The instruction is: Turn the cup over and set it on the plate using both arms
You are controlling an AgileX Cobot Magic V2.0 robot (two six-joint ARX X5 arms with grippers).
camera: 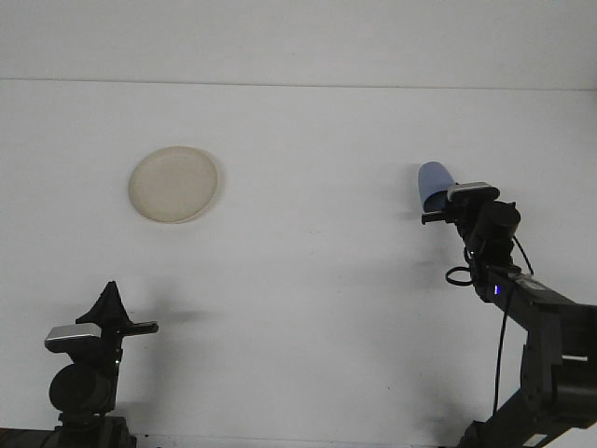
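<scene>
A blue cup (433, 184) hangs at the right of the white table, tilted with its top leaning left. Its lower part is hidden in my right gripper (438, 211), which is shut on it from the near side. A round cream plate (174, 184) lies flat at the far left, well apart from the cup. My left gripper (110, 291) rests low at the near left corner, pointing away from me, shut and holding nothing.
The white table (298, 280) runs back to a pale wall along the line at the top. The right arm's black links and a looped cable (457, 276) fill the near right corner.
</scene>
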